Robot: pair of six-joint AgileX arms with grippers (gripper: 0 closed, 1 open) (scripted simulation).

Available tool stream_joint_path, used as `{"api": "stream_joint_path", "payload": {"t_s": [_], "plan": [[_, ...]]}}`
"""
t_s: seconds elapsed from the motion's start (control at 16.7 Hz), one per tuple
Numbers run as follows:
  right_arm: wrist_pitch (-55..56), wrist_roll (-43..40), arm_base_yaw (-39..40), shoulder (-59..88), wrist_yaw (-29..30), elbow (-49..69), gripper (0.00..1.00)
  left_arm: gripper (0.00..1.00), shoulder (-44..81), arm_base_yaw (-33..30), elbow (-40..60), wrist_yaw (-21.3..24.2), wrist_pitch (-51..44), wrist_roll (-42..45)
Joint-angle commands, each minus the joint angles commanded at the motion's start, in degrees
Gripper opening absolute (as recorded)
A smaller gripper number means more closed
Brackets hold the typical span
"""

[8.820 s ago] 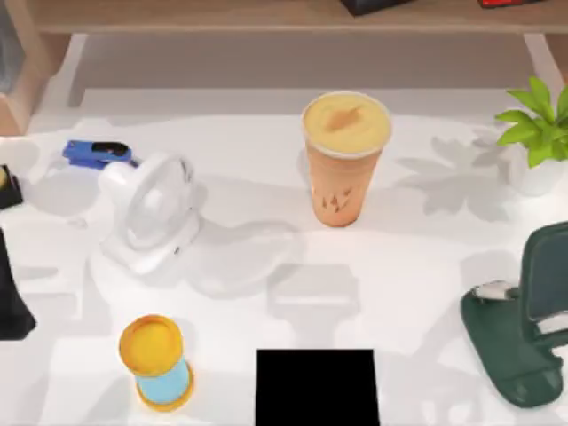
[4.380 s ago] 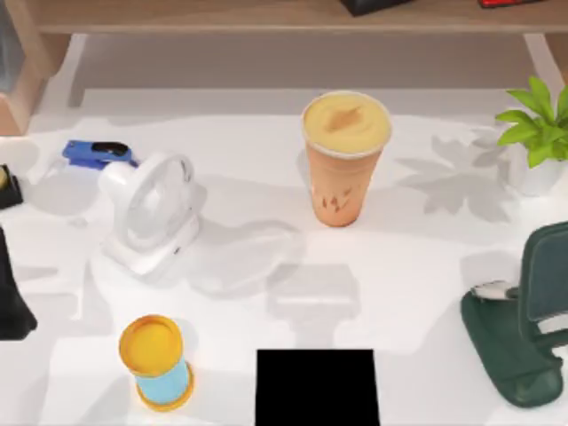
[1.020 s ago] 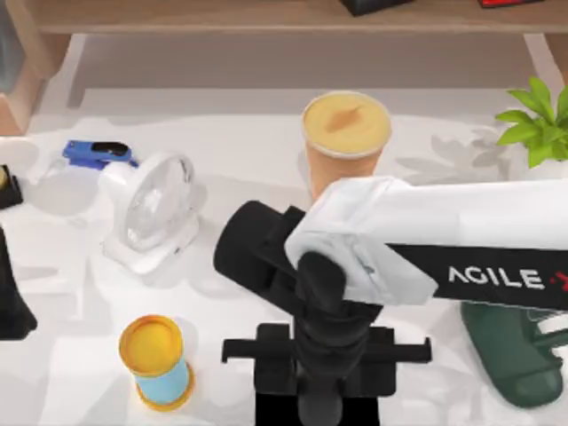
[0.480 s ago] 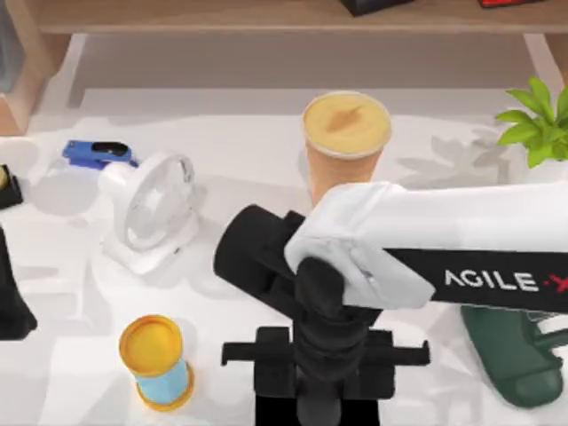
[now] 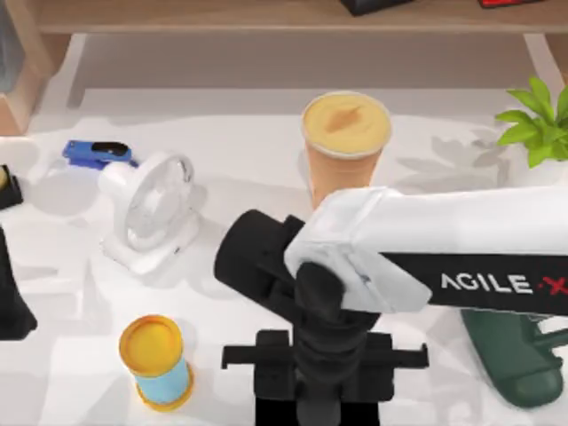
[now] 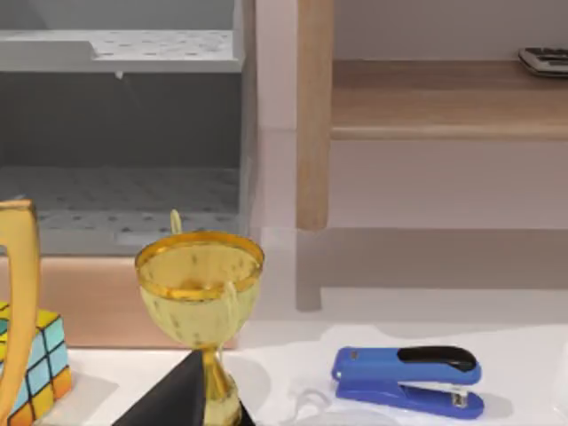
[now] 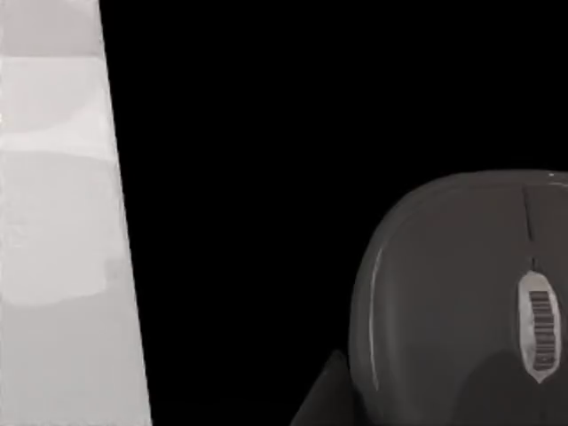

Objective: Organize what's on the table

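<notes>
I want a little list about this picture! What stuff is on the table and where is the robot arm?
table: white tabletop
middle back: orange drink cup
left: white fan, blue stapler behind it
front left: yellow-and-blue hourglass
right: green stand, potted plant
front middle: black mat with a grey mouse
right arm: reaching over the mat
far left: gold trophy, puzzle cube

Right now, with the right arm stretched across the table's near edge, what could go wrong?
The right arm lies just in front of the tall orange drink cup; a swing back could tip it. The right wrist view shows a grey mouse on a black mat very close below, so a clumsy release might knock it aside.
</notes>
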Motion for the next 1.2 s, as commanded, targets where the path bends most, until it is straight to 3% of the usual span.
{"api": "stream_joint_path", "payload": {"t_s": [0.66,1.2], "plan": [[0.0,0.0,0.0,0.0,0.0,0.0,0.98,1.0,0.0,0.0,0.0,0.0,0.0,0.0],[-0.01,0.01,-0.08,-0.05,0.0,0.01,1.0,1.0,0.0,0.0,0.0,0.0,0.0,0.0]]}}
